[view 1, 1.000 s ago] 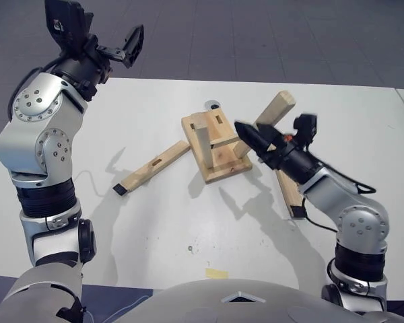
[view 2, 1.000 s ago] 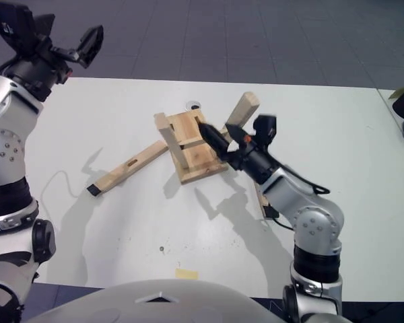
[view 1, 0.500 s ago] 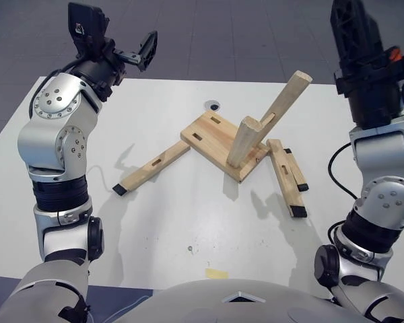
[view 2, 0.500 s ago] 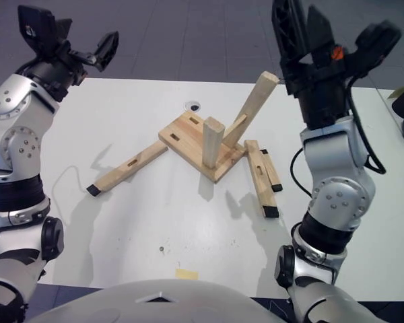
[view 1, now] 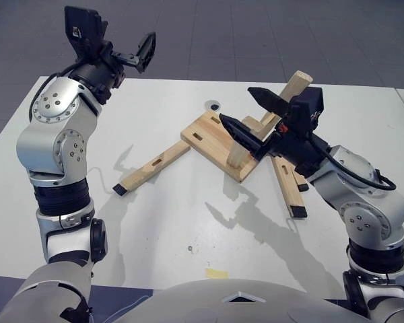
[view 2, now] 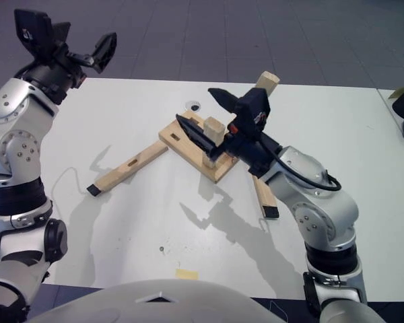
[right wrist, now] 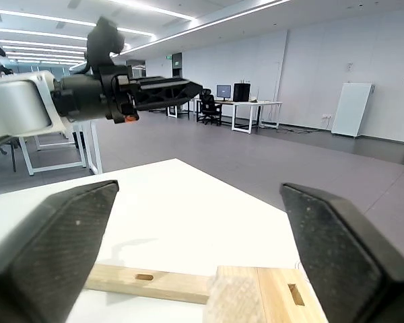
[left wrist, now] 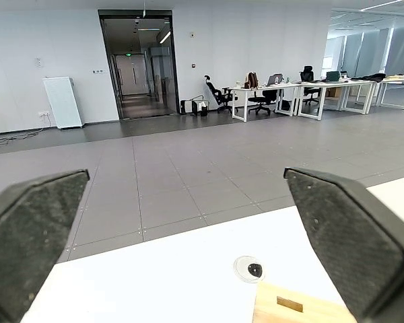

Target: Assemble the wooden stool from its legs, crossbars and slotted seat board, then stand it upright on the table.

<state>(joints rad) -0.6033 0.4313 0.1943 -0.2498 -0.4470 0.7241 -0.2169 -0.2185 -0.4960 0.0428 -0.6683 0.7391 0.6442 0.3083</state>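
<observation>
Swinging back down from the high pose it was holding half a second ago, the right end effector (view 1: 237,105) is arriving, as the head camera shows it, over the seat board (view 1: 211,134). Its fingers are spread apart on either side of the upright leg (view 1: 237,155) standing in one slot. The seat board is lying flat mid-bench, and a second leg (view 1: 295,84) is leaning at a tilt behind it rather than sitting square. A loose leg (view 1: 151,167) is lying to the left and two more pieces (view 1: 291,192) to the right on the bench (view 1: 188,222), so most of the build looks to be remaining. The left end effector (view 1: 121,54) is staying raised near the far left corner, spread wide and carrying nothing. Looking through the left wrist view, its fingers (left wrist: 34,229) are framing a corner of the seat board (left wrist: 289,306). In the right wrist view, the fingers (right wrist: 54,235) are straddling the upright leg (right wrist: 232,296), suggesting the arm is lining up a fresh grasp.
</observation>
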